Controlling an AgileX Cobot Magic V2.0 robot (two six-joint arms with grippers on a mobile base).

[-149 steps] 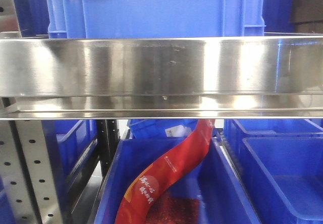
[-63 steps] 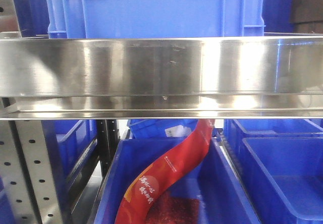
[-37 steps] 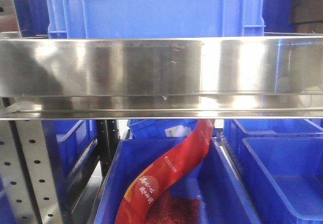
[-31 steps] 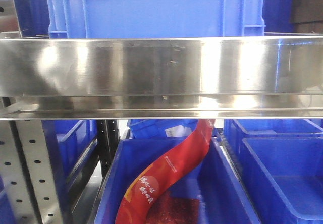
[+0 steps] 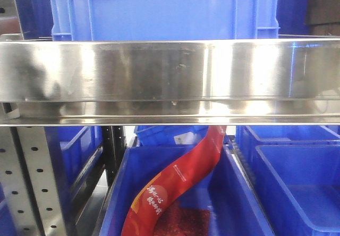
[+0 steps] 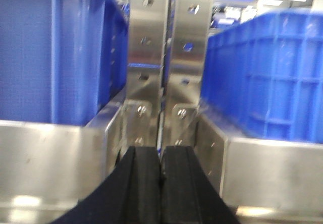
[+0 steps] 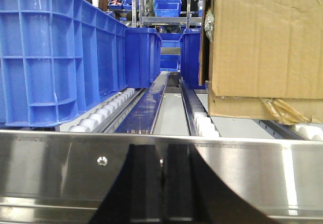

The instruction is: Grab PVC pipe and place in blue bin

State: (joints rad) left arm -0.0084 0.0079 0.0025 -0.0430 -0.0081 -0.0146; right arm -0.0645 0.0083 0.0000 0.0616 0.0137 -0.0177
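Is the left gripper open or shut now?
Shut. In the left wrist view, the left gripper has its two black jaws pressed together, with nothing visible between them.

Your left gripper (image 6: 161, 178) shows as two black fingers (image 6: 141, 183), matte, flaring wider toward the bottom edge of the wrist view, with a thin seam between the jaws. Your right gripper (image 7: 162, 183) looks the same: black, smooth, broadening downward, pads meeting along a narrow line. The left view is blurred, so surface texture is probably rubbery. No cables or markings show.
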